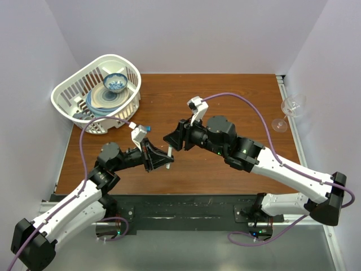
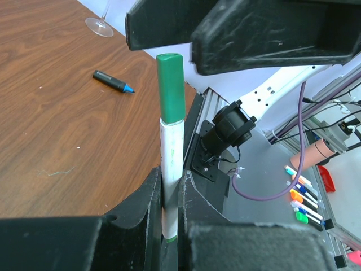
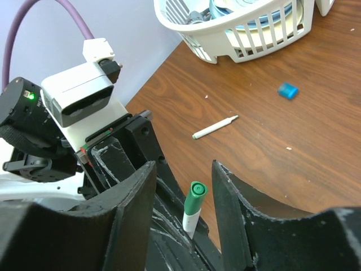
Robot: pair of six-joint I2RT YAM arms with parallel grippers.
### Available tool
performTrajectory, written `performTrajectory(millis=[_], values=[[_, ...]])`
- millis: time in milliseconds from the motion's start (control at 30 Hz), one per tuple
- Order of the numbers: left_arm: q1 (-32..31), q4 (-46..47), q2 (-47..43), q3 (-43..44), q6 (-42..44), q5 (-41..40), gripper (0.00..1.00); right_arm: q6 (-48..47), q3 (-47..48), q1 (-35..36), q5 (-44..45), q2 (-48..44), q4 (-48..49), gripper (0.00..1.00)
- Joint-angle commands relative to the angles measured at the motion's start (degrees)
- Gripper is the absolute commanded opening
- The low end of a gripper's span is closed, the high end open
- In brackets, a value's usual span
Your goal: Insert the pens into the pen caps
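Mid-table, my left gripper (image 2: 170,182) clamps pen (image 2: 171,152) upright, cap (image 2: 170,87) on top; my right gripper (image 3: 183,169) straddles cap, jaws apart, no contact.

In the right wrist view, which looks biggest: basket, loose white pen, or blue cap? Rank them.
1. White slatted plastic basket
2. Slim white loose pen
3. Small blue plastic cap
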Motion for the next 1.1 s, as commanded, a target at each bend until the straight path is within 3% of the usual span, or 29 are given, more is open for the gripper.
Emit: performTrajectory(millis=[0,667,833,1067], values=[[0.1,1.8,-0.1,0.5,1.1,1.1,0.00,-0.1,0.9,-0.1,1.2,0.2,1.0,0.45],[0.1,3.3,2.3,2.3,1.5,-0.4,0.00,3.2,-3.7,-0.1,-1.1,-0.2,0.6,0.18],[0.1,3.3,2.6,2.6,1.8,-0.2,0.00,3.7,-3.9,0.0,0.1,-0.8,-0.3,0.23],[0.2,3.5,2.2,2.2,1.7,0.8,0.00,3.1,-1.9,0.0,2.2,-1.4,-2.9,0.47]])
